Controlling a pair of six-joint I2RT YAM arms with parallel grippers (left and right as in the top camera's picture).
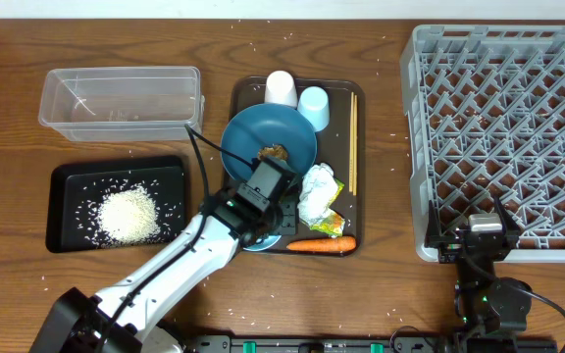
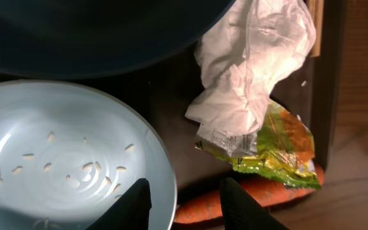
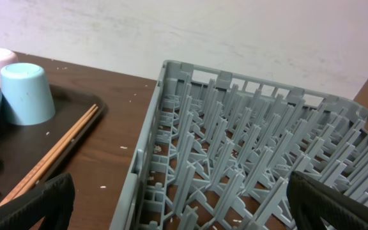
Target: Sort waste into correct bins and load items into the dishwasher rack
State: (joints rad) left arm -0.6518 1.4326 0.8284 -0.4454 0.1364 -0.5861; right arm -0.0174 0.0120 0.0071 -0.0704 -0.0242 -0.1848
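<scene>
Apparently at the bowl stage. Found white rice [image 1: 128, 214] heaped in black tray [image 1: 62, 176]. Found small light-blue bowl [image 2: 62, 153] on brown serving tray [image 1: 238, 98], only stray grains inside. Judged next: close on bowl rim, lift, carry across to dishwasher rack [image 1: 503, 127], seat between pegs. Noted left gripper [image 2: 184, 185] low over bowl's edge, fingers apart, seemingly astride the rim, orange carrot [image 2: 267, 191] just beyond. Saw left arm stretched diagonally from near table edge. Noted right gripper [image 3: 184, 191] by rack's near corner, fingers wide apart, holding nothing.
</scene>
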